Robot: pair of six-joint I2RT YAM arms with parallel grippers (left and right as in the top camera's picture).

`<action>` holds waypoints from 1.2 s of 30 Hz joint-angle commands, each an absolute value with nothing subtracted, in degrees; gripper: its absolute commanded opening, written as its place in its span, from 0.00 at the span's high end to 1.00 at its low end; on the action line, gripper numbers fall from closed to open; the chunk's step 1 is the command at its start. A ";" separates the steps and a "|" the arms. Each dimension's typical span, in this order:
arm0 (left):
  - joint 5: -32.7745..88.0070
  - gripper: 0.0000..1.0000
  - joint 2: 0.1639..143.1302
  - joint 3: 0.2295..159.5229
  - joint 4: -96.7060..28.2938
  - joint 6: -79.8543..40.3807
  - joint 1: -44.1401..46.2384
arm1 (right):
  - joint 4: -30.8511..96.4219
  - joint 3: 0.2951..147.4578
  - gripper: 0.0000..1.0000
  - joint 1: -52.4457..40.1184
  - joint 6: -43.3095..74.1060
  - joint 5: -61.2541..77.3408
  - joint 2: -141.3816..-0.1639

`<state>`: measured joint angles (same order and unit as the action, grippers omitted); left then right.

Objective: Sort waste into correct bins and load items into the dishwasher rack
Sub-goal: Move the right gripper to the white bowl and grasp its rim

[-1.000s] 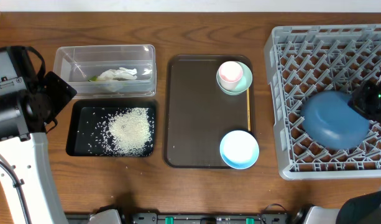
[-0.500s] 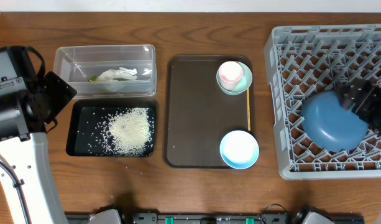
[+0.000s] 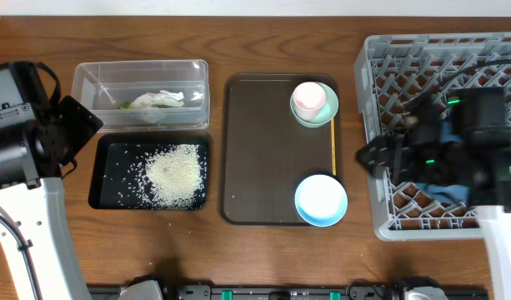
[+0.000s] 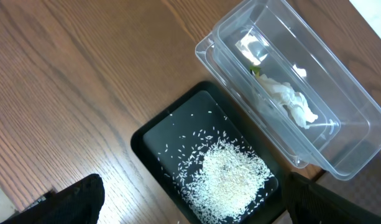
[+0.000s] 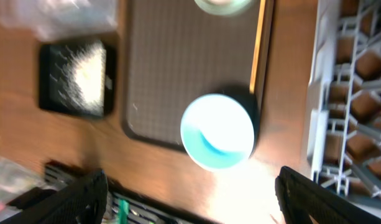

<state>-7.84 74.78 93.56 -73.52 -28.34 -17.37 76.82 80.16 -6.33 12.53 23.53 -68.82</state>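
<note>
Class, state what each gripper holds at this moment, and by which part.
Nothing is held: the left gripper and the right gripper both stand open and empty.

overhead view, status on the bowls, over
Left gripper open, empty. Right gripper open, empty, by rack edge, facing small light blue bowl on brown tray. Nothing between them.

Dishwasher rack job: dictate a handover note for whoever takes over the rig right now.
Both empty: left gripper, fingers open, above the black tray; right gripper, fingers open, by the rack, facing the light blue bowl.
Done: rice in black tray; tissue and wrapper in clear tub; dark blue bowl in rack, mostly hidden under the right arm.
Left: light blue bowl, and pink cup inside pale green bowl, all on the brown tray, go into the rack.
</note>
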 commanded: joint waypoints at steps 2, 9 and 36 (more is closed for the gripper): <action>-8.14 0.07 74.59 93.89 -73.71 -28.38 -17.61 | 74.85 76.18 0.15 -16.93 23.57 11.42 -69.56; -8.12 0.07 74.59 93.89 -73.71 -28.38 -17.61 | 68.60 68.45 0.19 -29.52 30.85 8.03 -71.68; -8.14 0.07 74.59 93.89 -73.71 -28.38 -17.61 | 51.09 61.76 0.40 -45.89 39.16 -2.37 -99.77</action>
